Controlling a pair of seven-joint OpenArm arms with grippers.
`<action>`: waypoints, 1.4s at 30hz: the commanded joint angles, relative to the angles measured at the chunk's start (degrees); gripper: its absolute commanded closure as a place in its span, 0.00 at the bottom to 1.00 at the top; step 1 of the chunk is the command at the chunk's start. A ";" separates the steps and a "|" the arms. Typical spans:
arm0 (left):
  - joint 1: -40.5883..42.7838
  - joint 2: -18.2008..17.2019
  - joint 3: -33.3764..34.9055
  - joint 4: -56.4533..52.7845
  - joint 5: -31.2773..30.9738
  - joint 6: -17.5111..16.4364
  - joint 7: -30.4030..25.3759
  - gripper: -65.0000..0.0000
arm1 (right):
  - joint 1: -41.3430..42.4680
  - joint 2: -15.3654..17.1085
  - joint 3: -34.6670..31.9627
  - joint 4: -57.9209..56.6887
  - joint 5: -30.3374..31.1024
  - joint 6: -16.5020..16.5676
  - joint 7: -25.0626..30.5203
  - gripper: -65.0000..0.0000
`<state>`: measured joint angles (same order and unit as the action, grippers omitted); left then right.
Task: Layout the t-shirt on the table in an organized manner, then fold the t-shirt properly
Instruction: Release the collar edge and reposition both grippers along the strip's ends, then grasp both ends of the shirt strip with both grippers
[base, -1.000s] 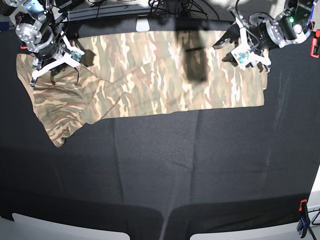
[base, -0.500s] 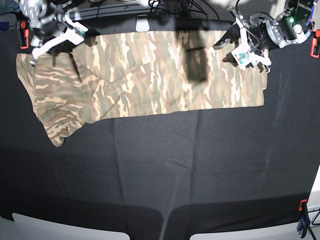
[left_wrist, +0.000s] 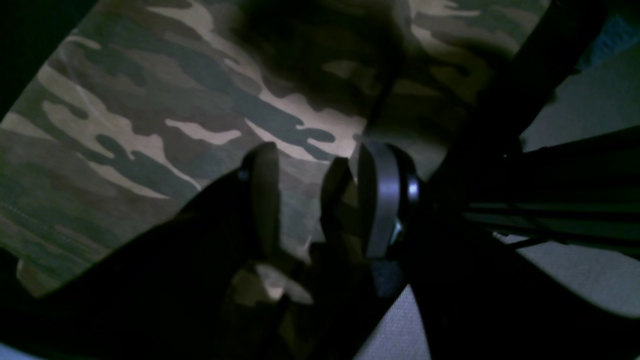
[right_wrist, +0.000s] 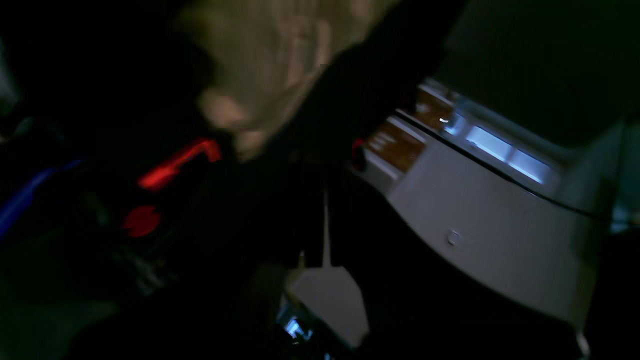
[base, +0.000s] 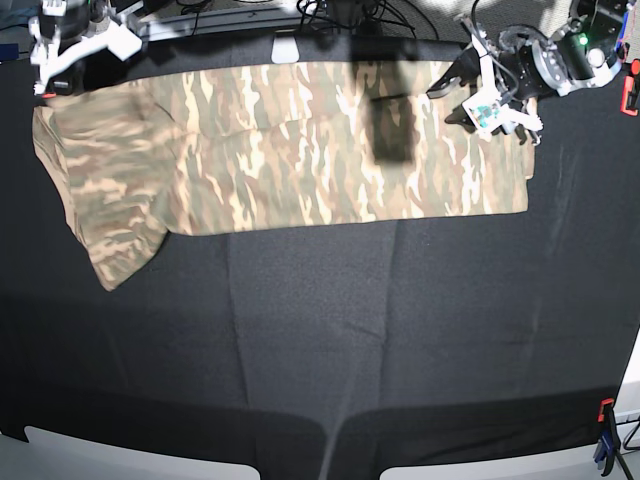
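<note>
Where the table (base: 400, 330) stretched bare and black nearest the camera, the t-shirt (base: 300, 150) lay beyond along the far edge, its long axis left to right, sleeve end leftward. My left gripper (left_wrist: 312, 195) hovered parted over its right end. My right gripper (base: 50, 55) was closed; whether it pinched cloth stayed blurred.

Black table (base: 400, 330) under camouflage t-shirt (base: 300, 150)
</note>
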<state>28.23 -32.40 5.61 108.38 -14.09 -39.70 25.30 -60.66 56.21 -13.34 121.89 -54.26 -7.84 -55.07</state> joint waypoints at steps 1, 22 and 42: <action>-0.13 -0.63 -0.33 0.96 -0.70 -0.30 -1.31 0.63 | -0.28 0.79 0.83 0.92 -1.20 -0.83 -0.22 1.00; -0.81 -0.61 -0.33 0.98 1.77 6.67 -1.33 0.63 | 17.84 -6.78 8.09 0.90 35.41 -1.07 12.17 1.00; -12.50 -0.66 -0.39 0.92 0.33 33.07 20.41 0.63 | 42.62 -35.58 8.20 -7.58 45.48 3.43 9.11 0.65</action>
<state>16.03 -32.38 5.50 108.62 -13.67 -6.59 46.24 -18.50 20.34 -5.43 113.34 -8.58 -4.14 -46.98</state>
